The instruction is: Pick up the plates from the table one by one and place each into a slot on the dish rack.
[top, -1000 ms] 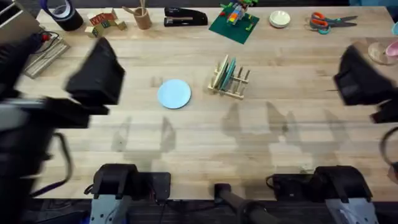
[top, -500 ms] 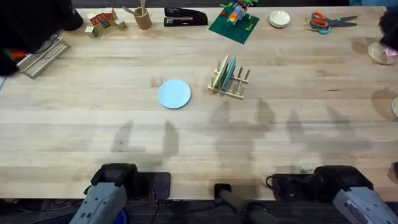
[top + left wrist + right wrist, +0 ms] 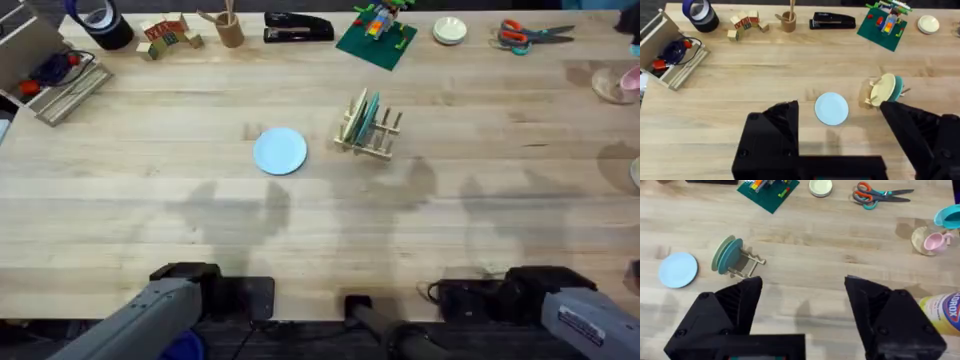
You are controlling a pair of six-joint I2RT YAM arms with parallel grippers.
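One light blue plate (image 3: 280,151) flat on table (image 3: 150,200)

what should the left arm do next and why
Probably lower the left claw toward the light blue plate. That plate lies flat on the table, just left of the dish rack, which already holds a cream and a teal plate upright. The claw is open, holding nothing, with the plate ahead of it.

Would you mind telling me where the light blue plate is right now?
In the overhead view, the light blue plate lies flat on the table, left of centre, just left of the dish rack.
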